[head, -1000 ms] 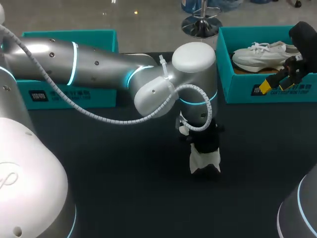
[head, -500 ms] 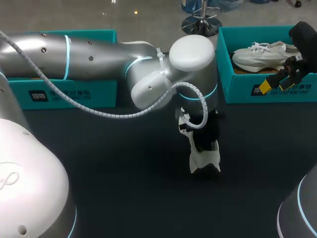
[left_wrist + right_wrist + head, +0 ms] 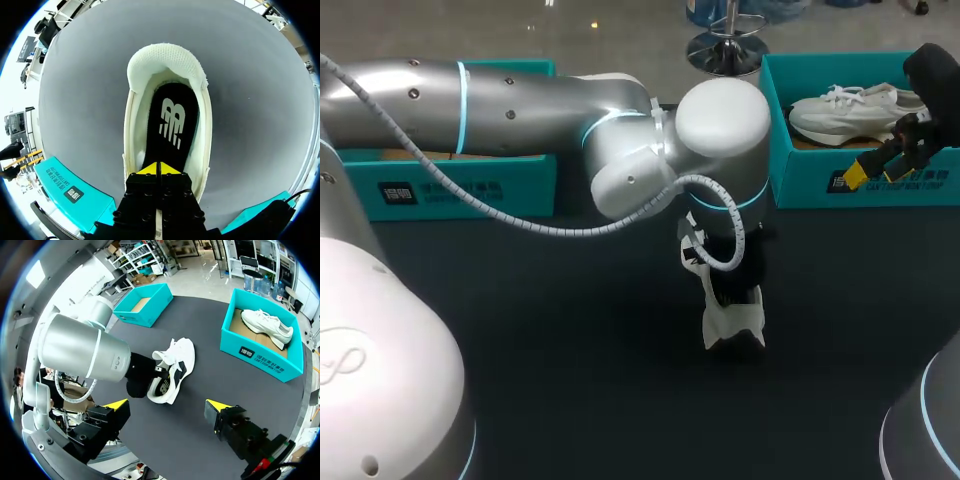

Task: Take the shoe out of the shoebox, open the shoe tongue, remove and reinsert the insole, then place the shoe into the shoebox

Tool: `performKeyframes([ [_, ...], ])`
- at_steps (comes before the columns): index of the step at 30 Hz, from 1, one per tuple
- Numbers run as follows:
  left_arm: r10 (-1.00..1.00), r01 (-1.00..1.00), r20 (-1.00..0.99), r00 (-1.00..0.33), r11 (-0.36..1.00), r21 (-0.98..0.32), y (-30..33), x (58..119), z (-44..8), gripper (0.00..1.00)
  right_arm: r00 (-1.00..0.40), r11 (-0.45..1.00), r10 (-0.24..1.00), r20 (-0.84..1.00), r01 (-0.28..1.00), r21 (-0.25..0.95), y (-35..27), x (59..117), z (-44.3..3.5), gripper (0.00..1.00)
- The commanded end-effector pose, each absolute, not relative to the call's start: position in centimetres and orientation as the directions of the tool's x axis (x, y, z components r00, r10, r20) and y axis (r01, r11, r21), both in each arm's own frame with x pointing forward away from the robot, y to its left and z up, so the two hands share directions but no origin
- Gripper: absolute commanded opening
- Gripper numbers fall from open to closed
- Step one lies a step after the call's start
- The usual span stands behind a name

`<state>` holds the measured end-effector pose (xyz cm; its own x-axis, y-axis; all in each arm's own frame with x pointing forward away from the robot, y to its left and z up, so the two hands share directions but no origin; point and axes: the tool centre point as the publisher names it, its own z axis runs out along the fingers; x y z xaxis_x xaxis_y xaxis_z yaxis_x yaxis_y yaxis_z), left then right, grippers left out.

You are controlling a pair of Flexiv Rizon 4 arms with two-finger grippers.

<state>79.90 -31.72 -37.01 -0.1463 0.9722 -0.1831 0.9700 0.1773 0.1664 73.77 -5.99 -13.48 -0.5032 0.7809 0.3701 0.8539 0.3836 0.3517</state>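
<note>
Dark table [image 3: 520,350]; shoe [image 3: 167,65] lies mid-surface, heel pointing away from my left gripper [image 3: 159,168]. Its tips are pressed together, apparently pinching the shoe's tongue, probably so it can be pulled open. My right gripper [image 3: 166,407] is spread wide by the shoebox [image 3: 800,190], clear of the work. White logo on insole, label on box; neither transcribed

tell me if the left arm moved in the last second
Yes. The left arm's white joint cap shifted slightly right, closer to the right shoebox.
</note>
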Motion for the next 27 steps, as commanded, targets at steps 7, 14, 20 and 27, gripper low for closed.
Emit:
performKeyframes([
  [7,0.974,0.964,-0.163,-0.159,0.188,0.186,-31.91,80.24,-37.84,0.71,-0.502,0.384,0.782,0.370,0.855,0.349,-5.95,73.88,-13.52,1.00],
  [14,0.974,0.963,-0.162,-0.160,0.190,0.189,-31.64,80.33,-38.00,0.98,-0.502,0.384,0.782,0.370,0.855,0.349,-5.95,73.88,-13.52,1.00],
  [20,0.976,0.965,-0.154,-0.152,0.181,0.192,-31.53,80.25,-38.29,1.00,-0.502,0.384,0.782,0.370,0.855,0.349,-5.95,73.88,-13.52,1.00],
  [27,0.976,0.965,-0.161,-0.144,0.175,0.194,-31.59,80.18,-38.30,1.00,-0.502,0.384,0.782,0.370,0.855,0.349,-5.95,73.88,-13.52,1.00],
])
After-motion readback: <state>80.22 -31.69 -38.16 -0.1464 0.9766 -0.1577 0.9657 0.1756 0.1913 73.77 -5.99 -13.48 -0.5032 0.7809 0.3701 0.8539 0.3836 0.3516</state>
